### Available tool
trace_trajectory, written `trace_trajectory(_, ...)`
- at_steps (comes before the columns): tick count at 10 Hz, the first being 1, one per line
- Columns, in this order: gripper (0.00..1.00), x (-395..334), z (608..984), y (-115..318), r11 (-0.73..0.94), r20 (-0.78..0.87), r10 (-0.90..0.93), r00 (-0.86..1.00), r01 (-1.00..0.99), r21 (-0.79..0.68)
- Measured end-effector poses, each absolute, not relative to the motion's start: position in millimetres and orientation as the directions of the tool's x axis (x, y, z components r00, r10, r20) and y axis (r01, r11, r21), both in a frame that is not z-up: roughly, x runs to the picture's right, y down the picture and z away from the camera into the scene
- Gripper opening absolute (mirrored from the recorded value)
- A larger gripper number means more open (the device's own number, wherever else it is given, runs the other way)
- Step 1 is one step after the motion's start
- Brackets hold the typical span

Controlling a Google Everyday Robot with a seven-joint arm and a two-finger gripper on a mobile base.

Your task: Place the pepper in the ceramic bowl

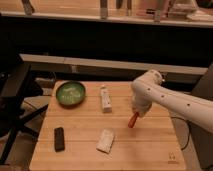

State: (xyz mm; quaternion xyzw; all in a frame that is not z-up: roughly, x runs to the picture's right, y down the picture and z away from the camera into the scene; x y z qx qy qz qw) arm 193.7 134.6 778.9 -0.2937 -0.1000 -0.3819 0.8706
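The pepper [132,120] is the only one of its kind here: a small, tapered orange-red pod, brighter than anything around it. It hangs tilted with its upper end caught in the pincer [136,114] and its narrow tip pointing down and to the left over the right-centre of the wooden worktop [150,147]. This view does not show whether the tip touches the wood. Counting from the left, there is one black rectangular bar [59,138] lying flat near the front left corner. One ceramic bowl [70,93] sits at the back left, round, shallow and green, with a darker rim and a paler mottled inside (nothing can be made out in it). One white tube [105,98] lies lengthwise near the back centre, just right of the bowl and apart from it. One pale, flat packet [105,140] lies in front of the tube, towards the near edge. The pepper is right of both, well apart from the bowl. One white arm [175,102] comes in from the right edge and bends down to the pincer, which is closed narrowly on the pepper.
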Motion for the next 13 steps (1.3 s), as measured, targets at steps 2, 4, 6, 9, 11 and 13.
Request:
trace_trajectory(2,0.00,193.5,779.7,128.0,0.535,0.390,-0.613,0.687,0.724,-0.435)
trace_trajectory(4,0.00,181.5,788.3,111.7,0.525,0.388,-0.626,0.676,0.734,-0.431)
trace_trajectory(6,0.00,178.3,789.9,105.3,0.518,0.387,-0.634,0.669,0.740,-0.429)
trace_trajectory(9,0.00,169.1,795.5,94.4,0.506,0.385,-0.650,0.655,0.752,-0.422)
trace_trajectory(11,0.00,146.8,804.2,81.1,0.493,0.391,-0.666,0.635,0.769,-0.408)
trace_trajectory(13,0.00,145.3,806.9,74.2,0.486,0.383,-0.675,0.630,0.771,-0.411)
